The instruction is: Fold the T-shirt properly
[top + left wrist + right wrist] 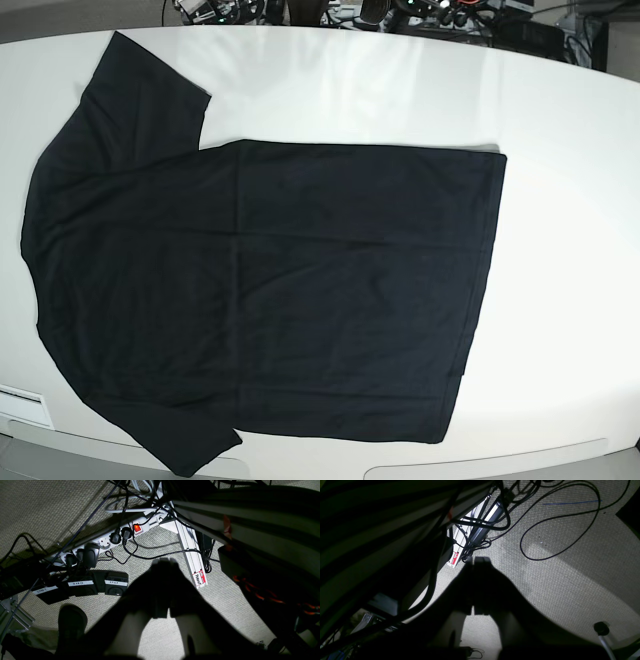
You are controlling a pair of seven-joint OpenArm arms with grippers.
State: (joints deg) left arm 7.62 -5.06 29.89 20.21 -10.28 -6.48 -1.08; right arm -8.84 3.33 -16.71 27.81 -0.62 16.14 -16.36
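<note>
While the T-shirt (270,290) lies flat on the table (560,200), the left gripper (165,561) and right gripper (478,559) hang over the carpet, jaws closed on nothing.

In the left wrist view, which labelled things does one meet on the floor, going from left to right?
Pedal labelled START → pedal labelled ZERO → pedal labelled STOP → left gripper, its jaws together → aluminium rail with the PEANUT sticker.

- Setting: robotics lab or test workspace.
- White worktable (560,200), rounded edge.
- Grey carpet floor (160,640) strewn with loose black cables (560,517).
- White power strip (110,541), red switch lit.
- Foot pedals (80,586) taped "START", "ZERO", "STOP".
- Aluminium frame rail (191,555) tagged "PEANUT".
</note>
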